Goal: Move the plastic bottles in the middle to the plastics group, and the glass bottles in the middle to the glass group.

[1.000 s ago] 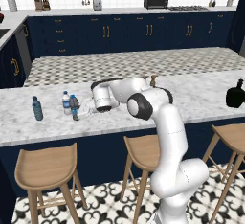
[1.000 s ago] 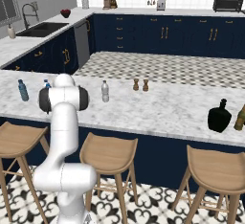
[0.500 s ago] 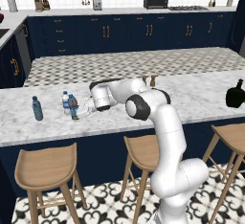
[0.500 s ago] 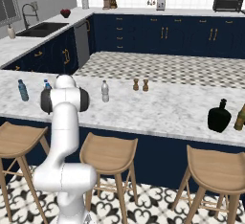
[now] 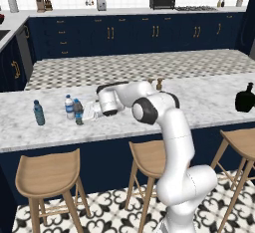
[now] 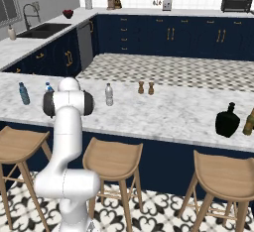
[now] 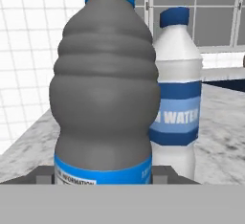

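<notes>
Dark bottle (image 7: 105,98) stands upright between the gripper's (image 5: 82,113) fingers, pinched, just beside the clear bottle (image 7: 177,94).

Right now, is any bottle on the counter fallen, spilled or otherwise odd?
Nothing stands out. The dark bottle at the end effector stands upright beside the clear white bottle. The teal bottle, the greyish bottle and the black bottle are upright too. No spill is visible.

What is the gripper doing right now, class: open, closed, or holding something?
Gripper: closed on the dark bottle.
</notes>
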You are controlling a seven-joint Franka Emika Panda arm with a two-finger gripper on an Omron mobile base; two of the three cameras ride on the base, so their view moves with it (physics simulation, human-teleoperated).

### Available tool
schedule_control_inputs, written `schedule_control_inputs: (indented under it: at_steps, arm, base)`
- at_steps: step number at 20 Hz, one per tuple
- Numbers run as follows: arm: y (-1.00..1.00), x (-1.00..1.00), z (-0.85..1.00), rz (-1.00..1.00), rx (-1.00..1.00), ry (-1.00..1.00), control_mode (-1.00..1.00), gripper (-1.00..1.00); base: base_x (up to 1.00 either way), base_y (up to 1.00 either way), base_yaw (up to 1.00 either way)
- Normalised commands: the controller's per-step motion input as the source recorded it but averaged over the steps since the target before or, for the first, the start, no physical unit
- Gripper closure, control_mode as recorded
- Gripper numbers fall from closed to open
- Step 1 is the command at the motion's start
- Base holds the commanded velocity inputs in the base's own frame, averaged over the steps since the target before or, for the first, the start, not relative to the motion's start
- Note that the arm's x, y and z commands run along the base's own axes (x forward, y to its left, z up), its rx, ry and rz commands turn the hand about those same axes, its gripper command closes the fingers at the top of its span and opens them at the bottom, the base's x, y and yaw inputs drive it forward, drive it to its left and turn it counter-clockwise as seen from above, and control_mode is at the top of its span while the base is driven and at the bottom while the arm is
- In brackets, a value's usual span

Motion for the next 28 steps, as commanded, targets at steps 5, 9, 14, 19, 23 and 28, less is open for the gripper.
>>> schedule_control_inputs:
  at_steps: [5,9,14,19,23,28]
  arm:
    - [-0.25,-0.15,-0.47,0.02,0.05,-0.17,-1.0,1.0]
    - [-0.1,0.05,-0.3,0.0,0.01,-0.04,-1.0,1.0]
    - [-0.08,0.08,-0.26,0.0,0.0,0.0,-1.0,-1.0]
    - [-0.18,0.05,-0.24,0.0,0.0,0.0,-1.0,-1.0]
    - [-0.15,0.04,-0.11,0.0,0.0,-0.01,-1.0,-1.0]
    - [-0.23,0.05,0.0,0.02,0.0,-0.02,-1.0,-1.0]
  base:
    - [0.0,0.0,0.0]
    - [0.0,0.0,0.0]
    - [0.0,0.0,0.0]
    - [0.0,0.0,0.0]
    - [0.0,0.0,0.0]
    - [0.0,0.0,0.0]
